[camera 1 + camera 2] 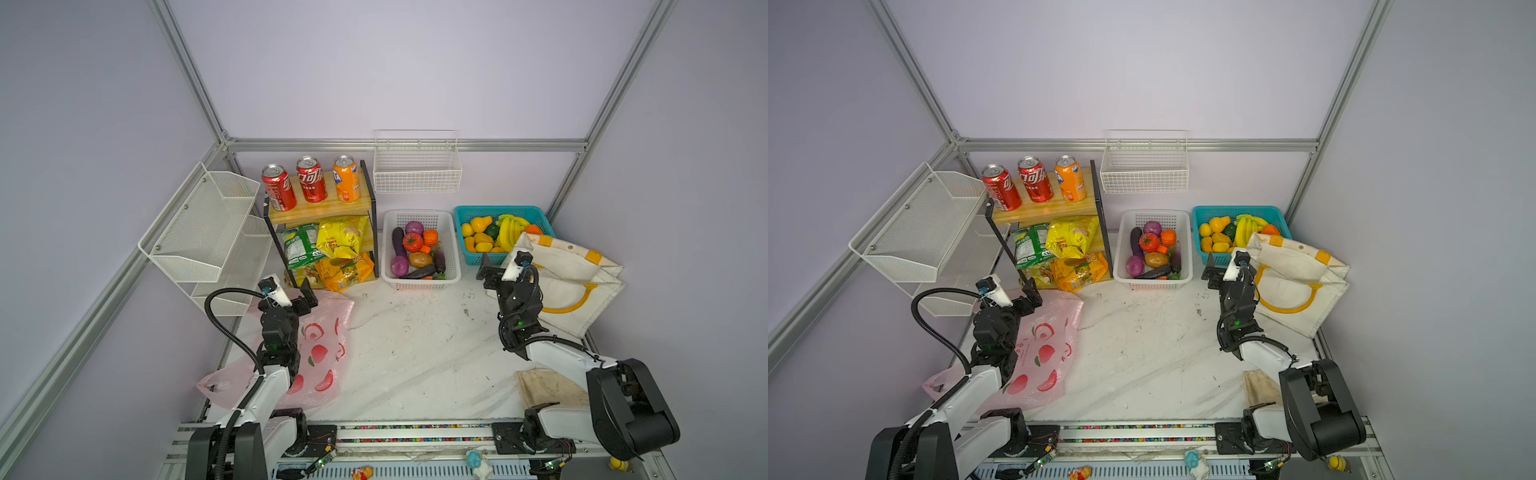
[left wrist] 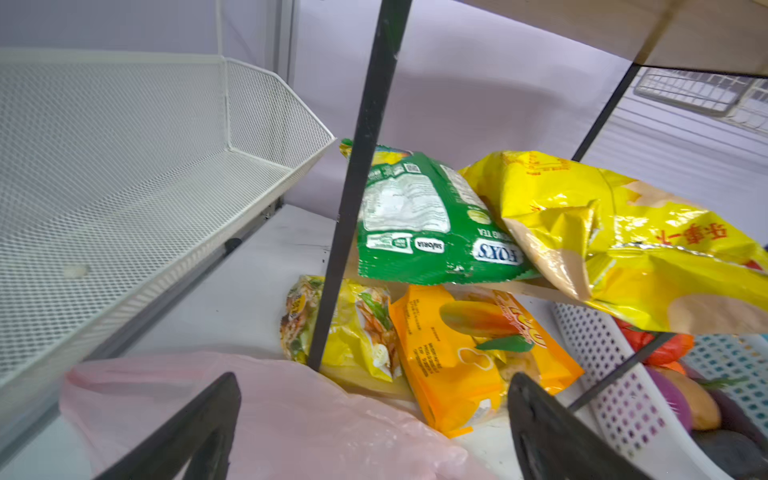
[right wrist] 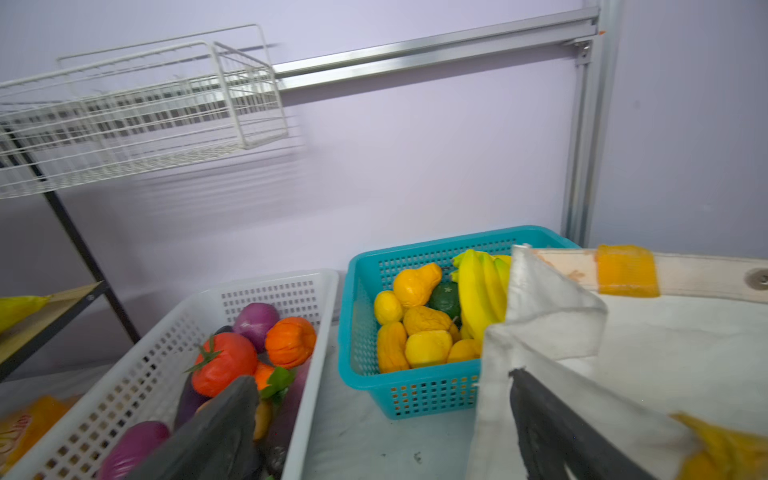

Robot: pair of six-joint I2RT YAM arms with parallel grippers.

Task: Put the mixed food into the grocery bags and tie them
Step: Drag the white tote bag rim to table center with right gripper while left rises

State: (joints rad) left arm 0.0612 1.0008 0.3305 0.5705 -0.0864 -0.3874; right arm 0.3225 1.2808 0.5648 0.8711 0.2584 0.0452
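L end effector [image 2: 374, 380], R end effector [image 3: 380, 378] spread, empty.

Bare tabletop [image 1: 415, 353] lies open mid-frame between pink bag [image 1: 328, 316], left, and canvas tote [image 1: 569, 266], right. Rack [image 1: 320, 212], white basket [image 1: 419, 284] and teal basket [image 1: 473, 258] block above.

Left claw [image 1: 306, 296] over the plastic bag [image 1: 320, 353], snack rack [image 1: 324, 212] just ahead, cans [image 1: 309, 180] on its top shelf. Right claw [image 1: 488, 270] between veg basket [image 1: 417, 217] and tote [image 1: 569, 270], fruit basket [image 1: 498, 209] ahead.

Both top views high, looking down over whole table [image 1: 415, 353], wrist views low, close, sharing white basket [image 3: 124, 395]
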